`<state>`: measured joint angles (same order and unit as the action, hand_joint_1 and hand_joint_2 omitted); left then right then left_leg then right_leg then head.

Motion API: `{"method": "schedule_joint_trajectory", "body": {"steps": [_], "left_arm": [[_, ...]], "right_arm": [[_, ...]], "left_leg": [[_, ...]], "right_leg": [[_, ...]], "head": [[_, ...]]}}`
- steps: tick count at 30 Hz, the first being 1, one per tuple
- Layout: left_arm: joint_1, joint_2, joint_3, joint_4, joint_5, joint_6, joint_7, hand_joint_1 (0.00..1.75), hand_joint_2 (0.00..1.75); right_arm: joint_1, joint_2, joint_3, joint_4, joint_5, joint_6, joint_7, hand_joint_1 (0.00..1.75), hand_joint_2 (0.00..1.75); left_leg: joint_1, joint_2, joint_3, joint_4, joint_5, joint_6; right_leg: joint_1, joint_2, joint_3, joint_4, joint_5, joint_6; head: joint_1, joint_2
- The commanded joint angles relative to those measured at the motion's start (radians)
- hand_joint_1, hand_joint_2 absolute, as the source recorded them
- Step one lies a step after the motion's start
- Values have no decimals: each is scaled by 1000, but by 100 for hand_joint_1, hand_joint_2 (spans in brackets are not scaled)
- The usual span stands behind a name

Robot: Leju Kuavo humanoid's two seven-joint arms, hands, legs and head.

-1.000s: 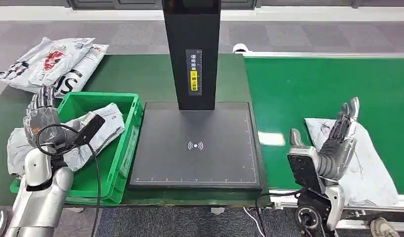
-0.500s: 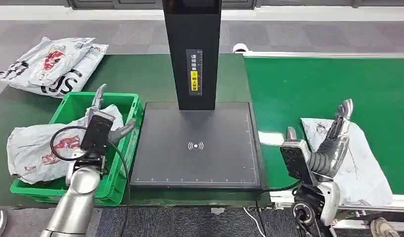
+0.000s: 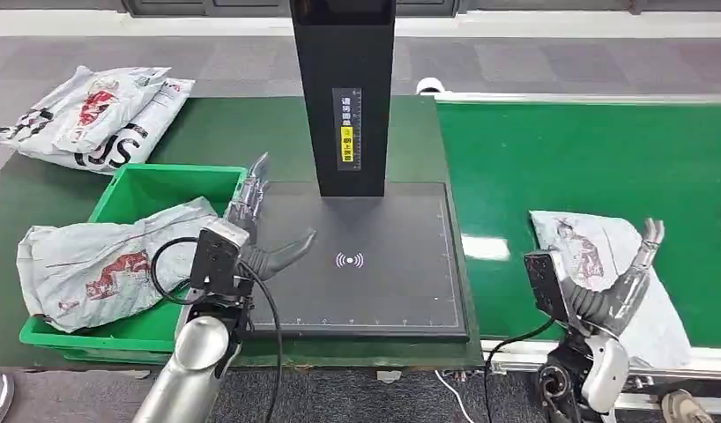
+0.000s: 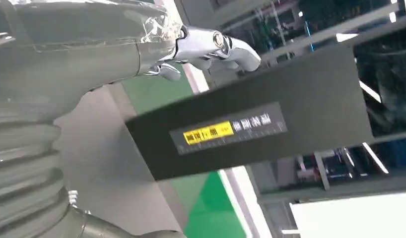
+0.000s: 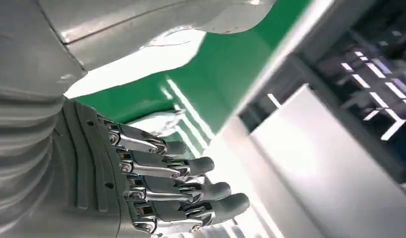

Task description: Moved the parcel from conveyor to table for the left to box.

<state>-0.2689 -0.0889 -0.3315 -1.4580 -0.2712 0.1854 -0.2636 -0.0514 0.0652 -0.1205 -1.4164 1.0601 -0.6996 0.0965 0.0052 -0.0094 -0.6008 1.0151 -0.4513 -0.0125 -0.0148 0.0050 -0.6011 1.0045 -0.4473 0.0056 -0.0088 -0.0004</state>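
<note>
A white-grey parcel (image 3: 586, 242) with red print lies flat on the green conveyor (image 3: 586, 150), close to its near edge. My right hand (image 3: 628, 280) hovers at the parcel's near right side, open with fingers pointing up and nothing in them; in the right wrist view its fingers (image 5: 181, 181) are straight and bare. My left hand (image 3: 256, 233) is open with thumb and fingers spread, over the left edge of the black scan platform (image 3: 375, 291), beside the green box (image 3: 154, 181). A second parcel (image 3: 101, 264) lies in that box, drooping over its left rim.
A black post (image 3: 344, 97) with a yellow label stands at the back of the platform; the left wrist view shows the post (image 4: 250, 129) close ahead. Several printed parcels (image 3: 92, 110) lie at the table's far left. The table's front edge runs just below the platform.
My left hand swung right from over the box to the platform's left edge, leaving a parcel in the box. My right hand dropped back toward the conveyor's near edge. The conveyor parcel shifted slightly left.
</note>
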Motion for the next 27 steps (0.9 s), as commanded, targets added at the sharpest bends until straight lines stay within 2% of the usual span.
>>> {"method": "schedule_joint_trajectory", "body": {"steps": [1,7,11,19,27], "left_arm": [[-39,-3,-62,61,7,-1,-1,0,175],[-47,-18,-71,101,6,-13,0,0,175],[-48,-37,-82,163,13,-14,-3,0,175],[-29,-48,-42,126,-14,-30,5,0,175],[-10,-42,-23,93,-30,-33,11,0,175]], "right_arm": [[-19,34,-89,103,1,1,-2,0,175],[-24,34,-107,142,21,7,31,0,175],[-68,33,-158,275,65,4,73,0,175],[-133,3,-284,520,109,30,121,0,175],[-218,-34,-325,717,179,23,160,0,175]], "left_leg": [[1,0,3,-2,0,0],[1,0,3,-1,0,0],[1,0,3,-2,0,0],[1,1,4,-3,0,0],[0,3,3,-2,0,0]], "right_leg": [[1,-1,3,-2,0,-1],[1,-2,3,-2,0,0],[1,-1,4,-2,0,0],[1,-1,5,-4,0,-1],[1,1,3,-2,1,0]], "head": [[0,0],[0,0],[0,0],[0,0],[0,0]]}}
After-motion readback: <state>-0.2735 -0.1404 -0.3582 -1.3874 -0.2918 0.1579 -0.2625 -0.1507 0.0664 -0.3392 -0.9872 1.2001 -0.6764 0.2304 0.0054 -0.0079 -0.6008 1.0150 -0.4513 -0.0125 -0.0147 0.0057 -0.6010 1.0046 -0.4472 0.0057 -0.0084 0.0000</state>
